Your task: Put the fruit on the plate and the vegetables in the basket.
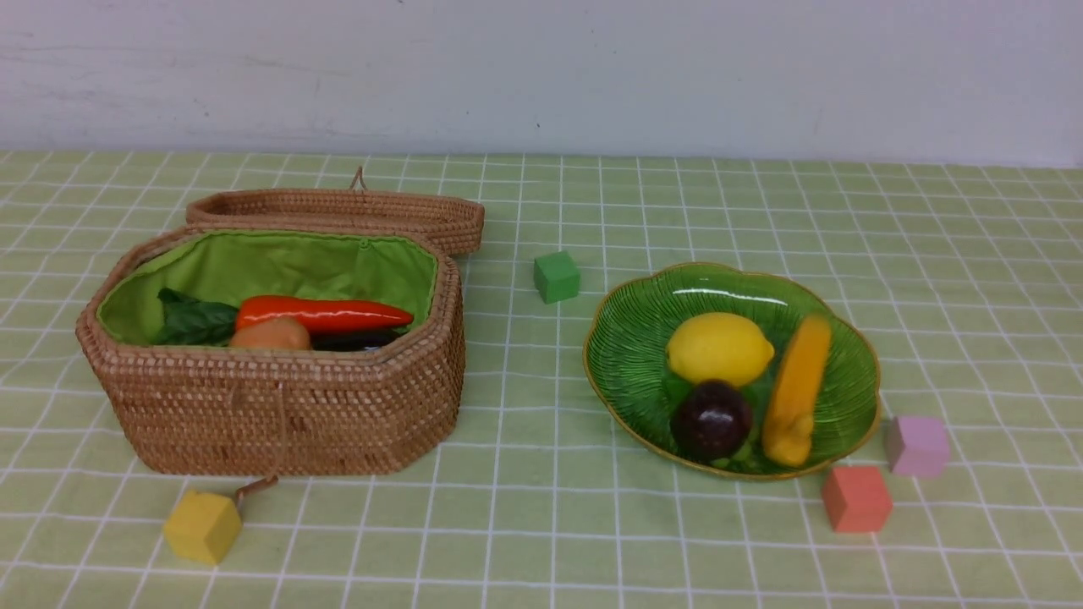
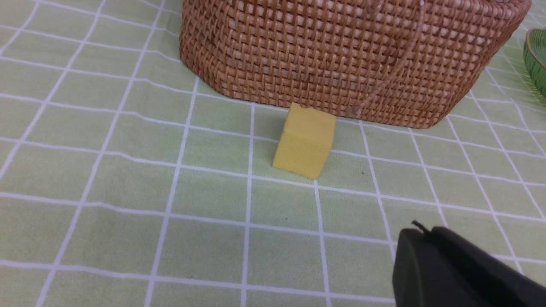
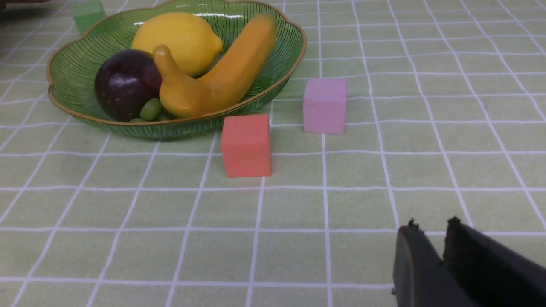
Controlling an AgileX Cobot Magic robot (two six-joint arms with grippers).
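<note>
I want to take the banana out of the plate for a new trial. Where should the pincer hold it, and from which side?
Grip the banana across its thicker middle, coming from above. It lies lengthwise in the plate, leaning on the rim, with the lemon and mangosteen close on its left. Closing across its width, clear of those, looks safest.

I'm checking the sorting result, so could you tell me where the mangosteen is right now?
In the front view, the mangosteen lies on the plate at right, at its near edge, just in front of the lemon and left of the banana.
</note>
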